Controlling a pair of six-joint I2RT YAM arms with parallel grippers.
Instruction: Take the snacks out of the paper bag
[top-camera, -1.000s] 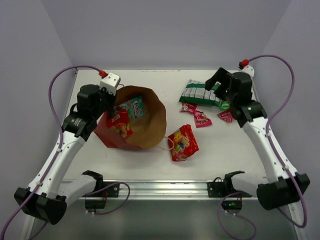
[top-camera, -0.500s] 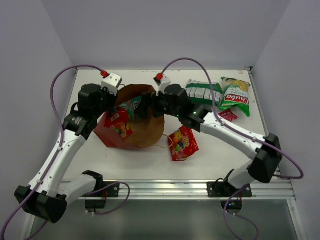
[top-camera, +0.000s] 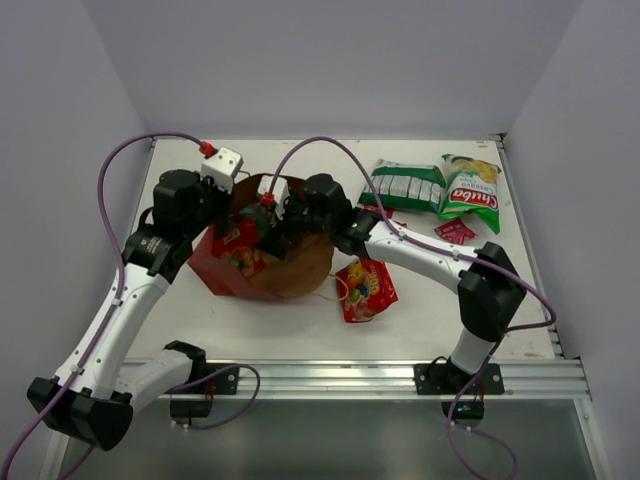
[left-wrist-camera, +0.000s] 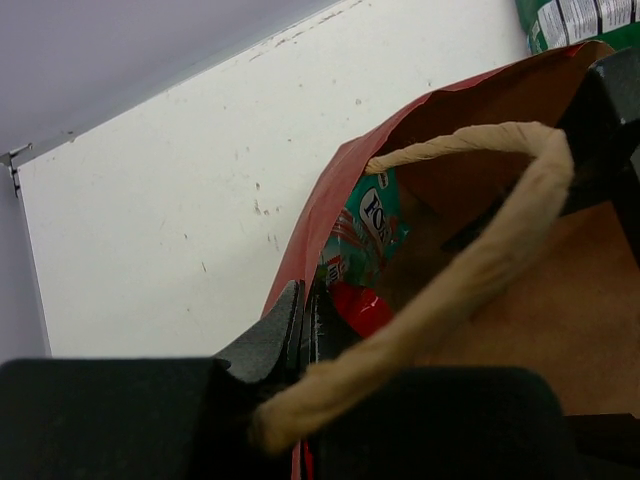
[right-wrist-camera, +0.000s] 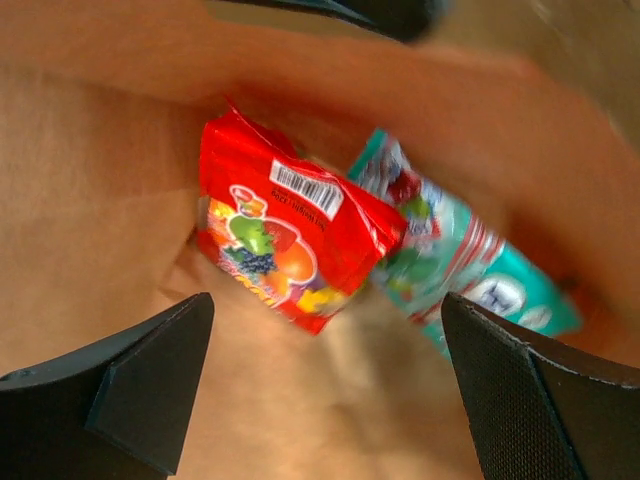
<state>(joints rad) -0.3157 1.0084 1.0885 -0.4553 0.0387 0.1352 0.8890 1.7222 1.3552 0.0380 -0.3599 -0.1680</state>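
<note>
The paper bag (top-camera: 305, 268) lies on its side, mouth open toward the right. My left gripper (top-camera: 220, 224) is shut on the bag's red rim (left-wrist-camera: 305, 310), with the twine handle (left-wrist-camera: 470, 270) looped across its view. My right gripper (top-camera: 260, 236) is open inside the bag mouth (right-wrist-camera: 325, 400). Just ahead of its fingers (right-wrist-camera: 130, 380) lie a red candy bag (right-wrist-camera: 290, 235) and a teal packet (right-wrist-camera: 460, 270); it touches neither. On the table lie a green-white striped multipack (top-camera: 405, 186), a green chip bag (top-camera: 470, 190), another red candy bag (top-camera: 365, 287) and small red wrappers (top-camera: 455, 230).
The white table (top-camera: 440, 320) has a metal rail along its near edge and grey walls on three sides. The right arm's forearm (top-camera: 420, 250) stretches across the table's middle, above the red candy bag.
My right arm swung left from the far right corner, leaving the green chip bag there, and its open gripper has gone into the bag mouth. My left gripper kept its hold on the rim.
</note>
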